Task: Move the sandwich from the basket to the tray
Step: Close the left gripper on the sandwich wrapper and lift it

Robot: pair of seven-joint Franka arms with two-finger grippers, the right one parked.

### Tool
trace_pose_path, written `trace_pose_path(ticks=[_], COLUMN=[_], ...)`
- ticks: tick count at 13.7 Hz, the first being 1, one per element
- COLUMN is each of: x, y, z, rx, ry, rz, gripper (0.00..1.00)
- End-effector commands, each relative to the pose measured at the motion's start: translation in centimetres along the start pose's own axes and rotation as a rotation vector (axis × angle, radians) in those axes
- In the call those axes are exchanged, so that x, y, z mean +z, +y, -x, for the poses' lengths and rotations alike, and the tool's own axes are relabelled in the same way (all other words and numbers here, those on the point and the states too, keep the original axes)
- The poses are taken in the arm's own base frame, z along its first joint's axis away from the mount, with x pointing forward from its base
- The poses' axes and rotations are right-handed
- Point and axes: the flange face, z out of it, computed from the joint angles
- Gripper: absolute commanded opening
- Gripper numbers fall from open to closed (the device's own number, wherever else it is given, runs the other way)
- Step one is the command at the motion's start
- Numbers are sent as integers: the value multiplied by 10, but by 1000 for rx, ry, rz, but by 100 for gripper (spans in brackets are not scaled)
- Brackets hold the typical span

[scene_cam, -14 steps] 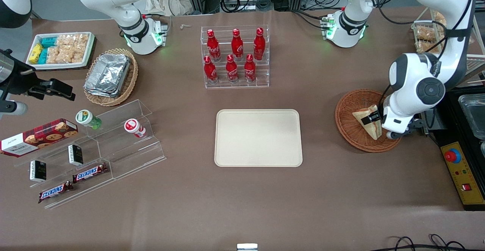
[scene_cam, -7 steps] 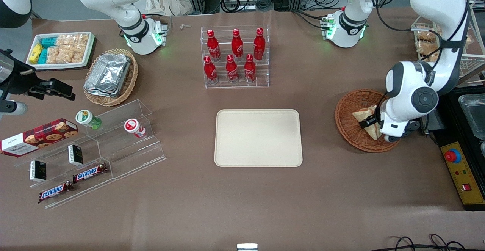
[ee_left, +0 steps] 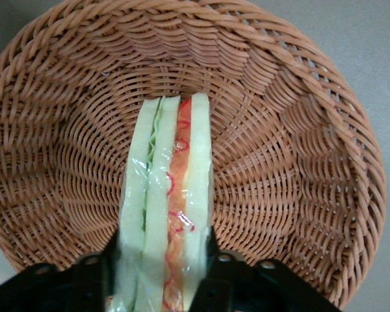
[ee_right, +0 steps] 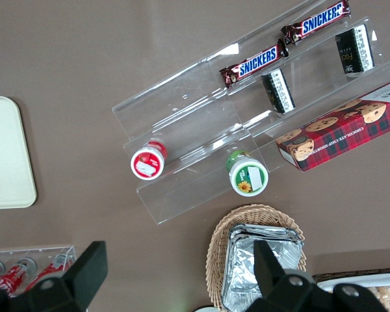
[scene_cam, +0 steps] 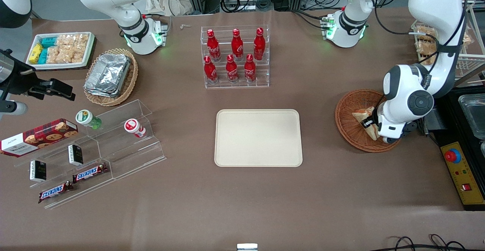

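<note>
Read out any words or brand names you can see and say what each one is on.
"SNICKERS": both candy bars on the acrylic steps.
"CHOCOLATE CHIP SHORTB…", cut off: red cookie box.
Red bottles' script: too small to read.
Nothing on the sandwich, held in the gripper over the basket.

sandwich (ee_left: 166, 214) lower end cut off at frame edge, gripper (ee_left: 162, 273) fingers (ee_left: 94, 276) only partly visible, basket (scene_cam: 350, 129) partly hidden by arm

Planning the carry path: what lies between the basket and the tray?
In the front view, only bare brown tabletop separates the basket from the tray. The gripper is shut on the sandwich over the basket.
</note>
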Motion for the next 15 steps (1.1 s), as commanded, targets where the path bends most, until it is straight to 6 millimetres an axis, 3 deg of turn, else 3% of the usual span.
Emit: trace_pose_path(ticks=[1,3,7,12,15], x=[-11,-37,-123,-233,-266], y=[3,4,4,3,20], z=[2,-7,-30,-35,-26], rx=[-3,-2,20,58,113], ry=[-3,-25,-66,-44,-1], rz=[-8,-36,-22,-3,29], gripper=[6,6,5,5,2])
